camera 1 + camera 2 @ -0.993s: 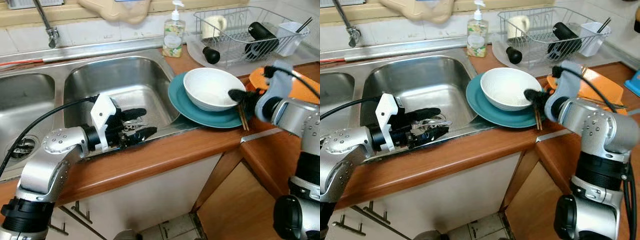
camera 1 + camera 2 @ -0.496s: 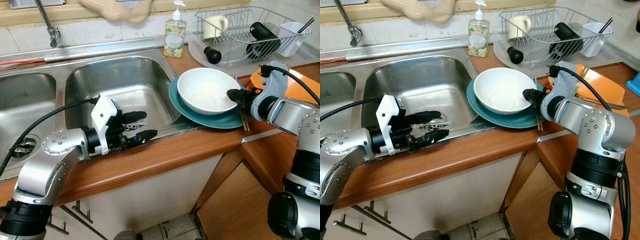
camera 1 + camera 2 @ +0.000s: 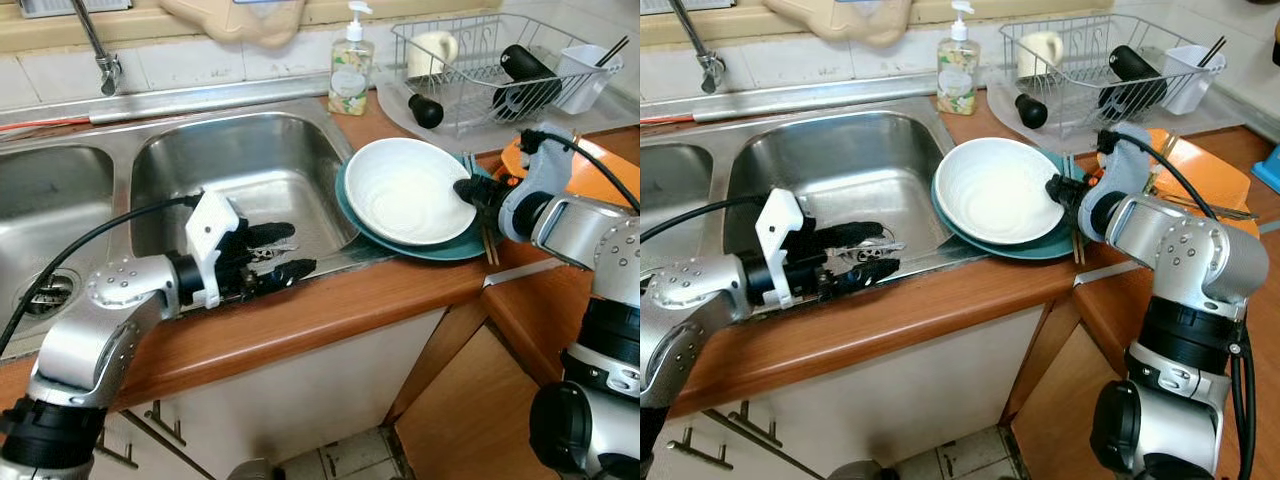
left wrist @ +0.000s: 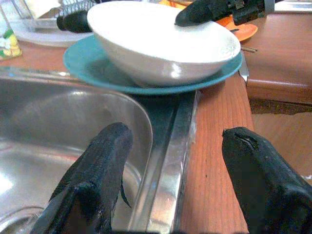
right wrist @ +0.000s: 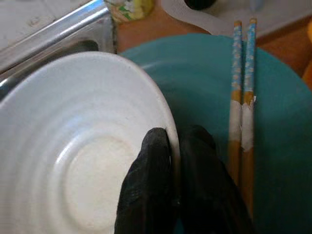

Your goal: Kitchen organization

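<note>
A white bowl (image 3: pixel 408 190) rests on a teal plate (image 3: pixel 462 243) on the wooden counter just right of the sink. It is tipped up, its opening facing the front of the counter. My right gripper (image 3: pixel 462 188) is shut on the bowl's right rim; the right wrist view shows the fingers (image 5: pixel 151 161) pinching the rim of the bowl (image 5: pixel 83 146). A pair of chopsticks (image 5: pixel 242 97) lies across the plate (image 5: pixel 204 73). My left gripper (image 3: pixel 298 248) hovers open at the sink's front edge, with nothing between its fingers (image 4: pixel 97 165), and points at the bowl (image 4: pixel 161 48).
A steel double sink (image 3: pixel 240 160) fills the left, with a tap (image 3: pixel 95 45) behind. A soap bottle (image 3: pixel 348 65) and a wire dish rack (image 3: pixel 490 60) holding a mug and dark items stand at the back. An orange plate (image 3: pixel 612 172) lies far right.
The right gripper has tipped the bowl from sitting level to leaning toward the front of the counter and shifted it slightly left. The left arm has barely moved.
</note>
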Controlling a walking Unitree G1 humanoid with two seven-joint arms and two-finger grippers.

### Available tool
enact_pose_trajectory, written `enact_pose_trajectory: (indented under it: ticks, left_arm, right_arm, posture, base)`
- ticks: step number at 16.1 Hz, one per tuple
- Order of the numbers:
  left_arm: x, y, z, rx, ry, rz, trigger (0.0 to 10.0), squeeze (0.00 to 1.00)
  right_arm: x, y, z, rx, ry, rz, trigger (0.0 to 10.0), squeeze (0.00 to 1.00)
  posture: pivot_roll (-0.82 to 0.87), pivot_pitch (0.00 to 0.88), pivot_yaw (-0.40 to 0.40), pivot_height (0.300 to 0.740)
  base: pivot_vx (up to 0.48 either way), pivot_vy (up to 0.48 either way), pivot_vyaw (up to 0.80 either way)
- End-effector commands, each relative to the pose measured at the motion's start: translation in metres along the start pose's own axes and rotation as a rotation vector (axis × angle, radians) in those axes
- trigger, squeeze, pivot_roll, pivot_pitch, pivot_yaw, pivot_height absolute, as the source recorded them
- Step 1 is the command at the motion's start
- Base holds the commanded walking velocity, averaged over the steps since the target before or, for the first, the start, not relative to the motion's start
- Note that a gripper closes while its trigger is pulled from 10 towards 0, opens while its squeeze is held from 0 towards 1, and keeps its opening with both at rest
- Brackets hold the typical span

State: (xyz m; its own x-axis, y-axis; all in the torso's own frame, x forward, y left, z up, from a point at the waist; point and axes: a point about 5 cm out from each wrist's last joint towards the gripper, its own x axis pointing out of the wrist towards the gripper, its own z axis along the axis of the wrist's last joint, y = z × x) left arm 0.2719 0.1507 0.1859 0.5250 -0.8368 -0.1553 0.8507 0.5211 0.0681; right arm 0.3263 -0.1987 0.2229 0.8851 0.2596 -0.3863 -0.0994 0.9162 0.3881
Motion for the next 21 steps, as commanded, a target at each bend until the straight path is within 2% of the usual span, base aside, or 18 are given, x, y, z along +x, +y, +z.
enact_pose_trajectory:
  ticks: [1, 4, 6, 7, 8, 9, 10, 12, 16, 17, 19, 21]
  left_arm:
    - [0.002, 0.003, 0.006, 0.01, -0.014, 0.023, 10.0, 0.0]
    - [0.005, 0.008, 0.012, -0.021, -0.022, 0.059, 10.0, 0.0]
    - [0.009, 0.013, 0.021, -0.074, -0.089, 0.091, 10.0, 0.0]
    - [0.011, 0.014, 0.025, -0.098, -0.124, 0.096, 10.0, 0.71]
    - [0.014, 0.015, 0.031, -0.125, -0.179, 0.111, 10.0, 1.0]
    - [0.017, 0.016, 0.034, -0.147, -0.213, 0.118, 10.0, 1.0]
    - [0.02, 0.016, 0.039, -0.19, -0.256, 0.111, 10.0, 0.04]
    - [0.025, 0.014, 0.043, -0.263, -0.307, 0.079, 10.0, 0.0]
    - [0.031, 0.01, 0.039, -0.324, -0.306, 0.048, 10.0, 0.0]
    - [0.033, 0.01, 0.037, -0.329, -0.295, 0.059, 10.0, 0.0]
    - [0.035, 0.02, 0.034, -0.326, -0.28, 0.148, 10.0, 0.0]
    - [0.034, 0.027, 0.036, -0.354, -0.313, 0.19, 2.5, 0.0]
  right_arm:
    - [0.0, 0.003, 0.002, 0.008, 0.002, 0.012, 0.0, 0.0]
    - [-0.003, 0.01, 0.011, -0.007, -0.049, 0.05, 0.0, 0.0]
    - [-0.007, 0.019, 0.021, -0.047, -0.115, 0.094, 0.0, 0.0]
    - [-0.009, 0.023, 0.024, -0.069, -0.14, 0.11, 0.0, 0.0]
    - [-0.012, 0.028, 0.026, -0.095, -0.171, 0.135, 0.0, 0.0]
    - [-0.013, 0.031, 0.028, -0.115, -0.208, 0.152, 0.0, 0.0]
    - [-0.014, 0.033, 0.031, -0.126, -0.241, 0.161, 0.0, 0.0]
    - [-0.019, 0.039, 0.036, -0.15, -0.287, 0.195, 0.0, 0.0]
    - [-0.026, 0.056, 0.04, -0.22, -0.373, 0.308, 0.0, 0.0]
    - [-0.028, 0.061, 0.04, -0.233, -0.381, 0.349, 0.0, 0.0]
    - [-0.033, 0.072, 0.037, -0.244, -0.387, 0.434, 0.0, 0.0]
    - [-0.034, 0.075, 0.035, -0.252, -0.39, 0.461, 0.0, 0.0]
  posture:
    - [-0.02, 0.0, 0.022, 0.74]
    - [-0.02, 0.0, 0.021, 0.74]
    - [-0.02, 0.0, 0.021, 0.74]
    - [-0.02, 0.0, 0.021, 0.74]
    - [-0.02, 0.0, 0.024, 0.74]
    - [-0.02, 0.0, 0.025, 0.74]
    - [-0.02, 0.0, 0.025, 0.74]
    - [-0.02, 0.0, 0.029, 0.74]
    - [-0.02, 0.0, 0.032, 0.74]
    - [-0.02, 0.0, 0.032, 0.74]
    - [-0.02, 0.0, 0.036, 0.74]
    - [-0.02, 0.0, 0.036, 0.74]
  base:
    - [0.0, 0.0, 0.0]
    - [0.0, 0.0, 0.0]
    - [0.0, 0.0, 0.0]
    - [0.0, 0.0, 0.0]
    - [0.0, 0.0, 0.0]
    - [0.0, 0.0, 0.0]
    - [0.0, 0.0, 0.0]
    - [0.0, 0.0, 0.0]
    - [0.0, 0.0, 0.0]
    - [0.0, 0.0, 0.0]
    - [0.0, 0.0, 0.0]
    - [0.0, 0.0, 0.0]
